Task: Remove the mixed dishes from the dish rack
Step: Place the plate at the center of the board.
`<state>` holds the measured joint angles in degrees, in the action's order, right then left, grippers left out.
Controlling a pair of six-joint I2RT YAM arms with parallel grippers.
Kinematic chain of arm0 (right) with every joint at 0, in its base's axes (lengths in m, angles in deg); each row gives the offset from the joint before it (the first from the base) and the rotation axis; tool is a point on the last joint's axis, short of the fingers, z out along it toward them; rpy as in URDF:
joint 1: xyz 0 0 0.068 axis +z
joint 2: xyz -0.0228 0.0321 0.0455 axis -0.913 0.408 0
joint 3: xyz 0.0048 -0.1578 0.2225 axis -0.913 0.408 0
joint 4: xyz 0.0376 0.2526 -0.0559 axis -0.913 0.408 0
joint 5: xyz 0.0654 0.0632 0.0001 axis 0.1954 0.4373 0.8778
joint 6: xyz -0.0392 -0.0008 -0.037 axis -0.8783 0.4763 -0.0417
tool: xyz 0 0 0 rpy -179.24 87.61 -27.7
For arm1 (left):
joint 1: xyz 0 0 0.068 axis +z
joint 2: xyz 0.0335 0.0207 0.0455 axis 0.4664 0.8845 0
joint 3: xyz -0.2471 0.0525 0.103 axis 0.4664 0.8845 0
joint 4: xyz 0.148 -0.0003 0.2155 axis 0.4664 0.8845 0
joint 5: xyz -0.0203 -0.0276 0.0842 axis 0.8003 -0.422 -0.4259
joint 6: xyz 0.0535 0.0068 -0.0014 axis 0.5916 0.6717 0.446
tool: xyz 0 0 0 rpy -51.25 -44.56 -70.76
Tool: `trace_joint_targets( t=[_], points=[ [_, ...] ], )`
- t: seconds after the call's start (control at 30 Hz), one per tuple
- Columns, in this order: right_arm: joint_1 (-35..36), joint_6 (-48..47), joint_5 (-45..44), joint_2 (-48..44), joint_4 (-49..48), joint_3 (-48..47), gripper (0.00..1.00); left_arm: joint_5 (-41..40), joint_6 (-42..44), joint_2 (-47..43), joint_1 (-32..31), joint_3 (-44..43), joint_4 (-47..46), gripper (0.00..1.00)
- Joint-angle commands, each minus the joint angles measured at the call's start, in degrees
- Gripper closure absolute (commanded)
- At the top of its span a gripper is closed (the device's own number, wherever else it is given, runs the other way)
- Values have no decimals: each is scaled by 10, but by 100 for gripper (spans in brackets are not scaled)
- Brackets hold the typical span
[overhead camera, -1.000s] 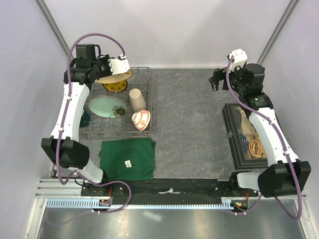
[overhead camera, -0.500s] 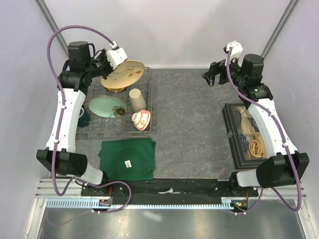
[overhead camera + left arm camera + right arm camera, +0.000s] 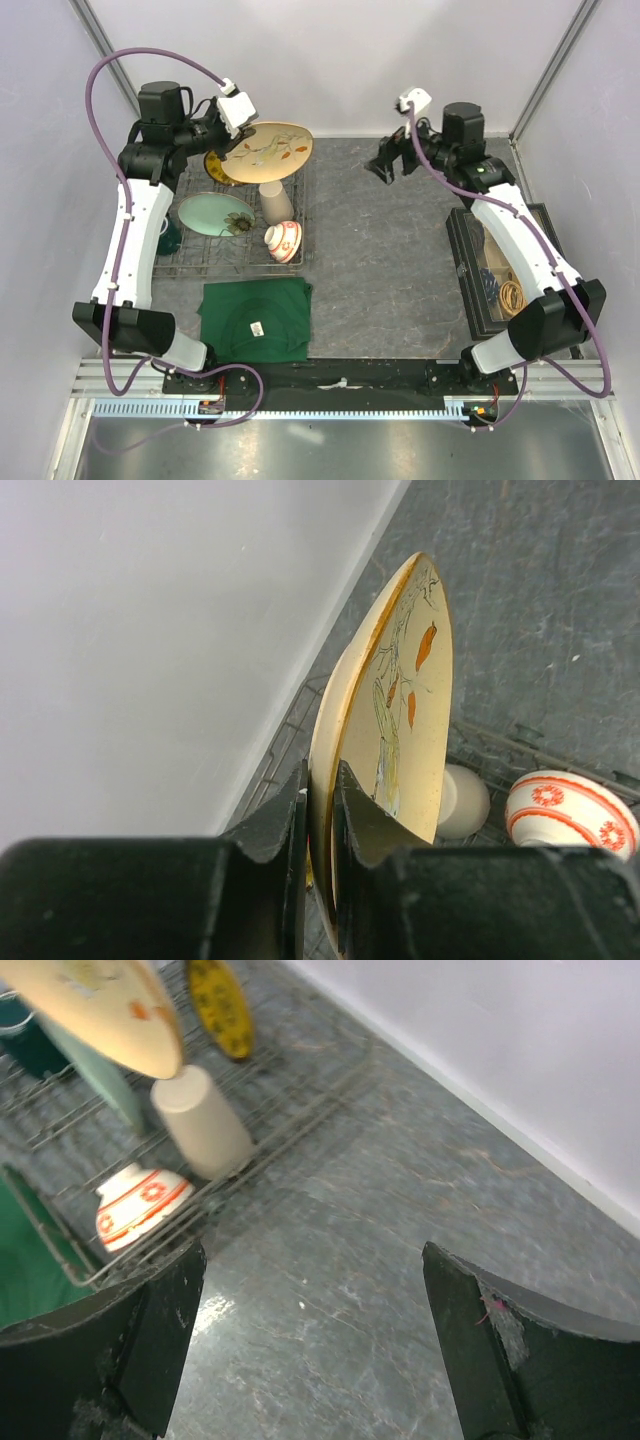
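My left gripper (image 3: 234,148) is shut on the rim of the cream floral plate (image 3: 272,150) and holds it in the air above the back of the dish rack (image 3: 303,205); the left wrist view shows the jaws (image 3: 320,780) clamped on the plate (image 3: 400,710). In the rack are the yellow-and-dark plate (image 3: 214,168), the pale teal plate (image 3: 213,213), the tall beige cup (image 3: 276,200), the red-and-white bowl (image 3: 283,240) and the dark green mug (image 3: 170,238). My right gripper (image 3: 384,166) is open and empty over the grey table, right of the rack (image 3: 310,1260).
A dark green folded cloth (image 3: 255,318) lies in front of the rack. A black compartment box (image 3: 500,275) stands at the right side. White walls close the back and both sides. Grey tabletop (image 3: 380,260) lies between rack and box.
My left gripper has lifted the cream floral plate out of the rack and carried it up and to the right. My right arm has swung left toward the rack.
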<state>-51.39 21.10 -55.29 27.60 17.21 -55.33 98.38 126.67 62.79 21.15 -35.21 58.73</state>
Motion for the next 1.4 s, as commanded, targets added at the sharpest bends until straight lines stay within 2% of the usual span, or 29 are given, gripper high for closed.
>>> trace_joint_targets(
  t=[0.0, 0.2, 0.6, 0.8, 1.0, 1.37],
  points=[
    [45, -85, 41, 5, 17, -41, 3, 92, -49, -51, -7, -19, -95, 98],
    [70, -106, 117, 5, 17, -49, 5, 121, -75, -63, -13, -4, -95, 98],
    [120, -95, 143, 56, 17, -103, 11, 137, -80, -100, -28, 58, -109, 98],
    [142, -89, 142, 86, 17, -132, 17, 146, -88, -107, -35, 70, -108, 98],
    [161, -85, 144, 112, 18, -151, 30, 154, -93, -117, -37, 81, -108, 98],
    [179, -110, 168, 125, 31, -163, 60, 174, -94, -124, -40, 87, -95, 98]
  ],
)
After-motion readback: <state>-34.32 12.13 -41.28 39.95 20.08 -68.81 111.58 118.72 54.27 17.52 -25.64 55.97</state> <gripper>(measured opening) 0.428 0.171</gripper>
